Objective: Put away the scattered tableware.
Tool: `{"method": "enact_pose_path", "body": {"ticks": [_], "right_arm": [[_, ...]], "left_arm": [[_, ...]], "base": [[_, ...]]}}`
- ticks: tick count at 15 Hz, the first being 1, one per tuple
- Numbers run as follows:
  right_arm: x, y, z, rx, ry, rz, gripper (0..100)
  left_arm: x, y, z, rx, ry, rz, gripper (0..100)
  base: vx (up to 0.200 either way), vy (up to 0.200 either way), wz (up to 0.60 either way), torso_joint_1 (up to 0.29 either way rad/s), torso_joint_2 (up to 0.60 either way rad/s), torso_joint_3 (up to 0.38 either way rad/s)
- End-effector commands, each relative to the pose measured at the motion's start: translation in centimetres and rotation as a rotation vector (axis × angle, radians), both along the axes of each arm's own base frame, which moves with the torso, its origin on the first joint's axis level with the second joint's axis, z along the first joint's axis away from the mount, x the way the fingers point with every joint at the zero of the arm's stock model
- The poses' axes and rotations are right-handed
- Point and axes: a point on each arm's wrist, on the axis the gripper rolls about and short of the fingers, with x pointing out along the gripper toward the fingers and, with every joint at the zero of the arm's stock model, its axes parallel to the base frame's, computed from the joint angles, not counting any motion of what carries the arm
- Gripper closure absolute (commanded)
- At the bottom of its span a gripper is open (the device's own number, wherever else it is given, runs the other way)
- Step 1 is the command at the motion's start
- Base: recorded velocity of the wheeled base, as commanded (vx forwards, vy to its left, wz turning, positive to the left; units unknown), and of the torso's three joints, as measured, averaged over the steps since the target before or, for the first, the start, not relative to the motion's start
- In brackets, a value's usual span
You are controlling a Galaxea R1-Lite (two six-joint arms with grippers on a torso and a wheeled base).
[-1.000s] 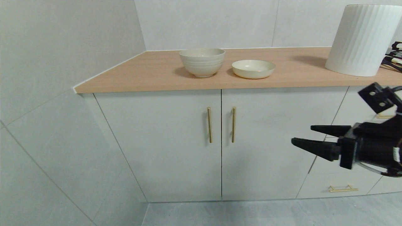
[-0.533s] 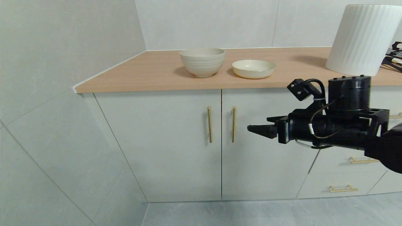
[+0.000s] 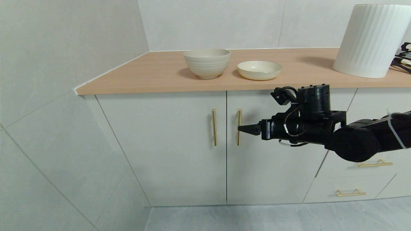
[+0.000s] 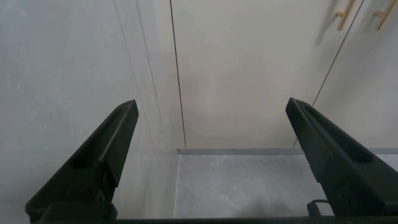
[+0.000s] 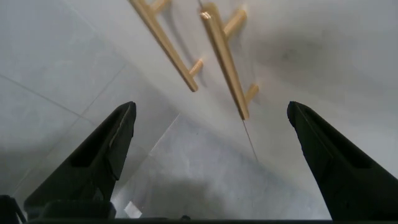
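The white ribbed container [image 3: 369, 41] is cut off by the head view's right edge. The dark utensils [image 3: 403, 59] beside it also run off that edge and are too small to identify. The right arm [image 3: 369, 141] leaves the frame at the right and covers part of a drawer handle [image 3: 374, 164]. The right gripper [image 3: 247, 129] is seen edge-on, its tip overlapping the right door handle [image 3: 239, 126]; contact cannot be told. The bowl [image 3: 207, 63] hides most of its inside behind its near wall. In the left wrist view, the left gripper [image 4: 211, 109] has both fingers cropped at their bases, and 2 gold handles [image 4: 344, 14] are cropped by the frame's edge.
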Motion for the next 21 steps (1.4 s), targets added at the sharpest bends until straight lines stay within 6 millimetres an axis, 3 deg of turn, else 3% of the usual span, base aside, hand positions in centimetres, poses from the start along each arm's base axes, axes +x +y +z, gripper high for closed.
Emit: {"method": "enact_pose_path", "body": {"ticks": [1,10,21], "right_arm": [[0.5,0.3,-1.0,-0.005,0.021,0.000,0],[2.5,3.2,-4.4,0.062,-0.008,0.028,0],[3.1,5.0,-5.1,0.177,-0.020,0.038,0]], "left_arm": [[0.0,0.0,0.0,0.000,0.000,0.001,0],[0.0,0.0,0.0,0.001,0.000,0.001,0],[0.0,0.0,0.0,0.001,0.000,0.001,0]], "base": [[0.000,0.000,0.00,0.000,0.00,0.000],[0.000,0.000,0.00,0.000,0.00,0.000],[0.000,0.000,0.00,0.000,0.00,0.000]]}}
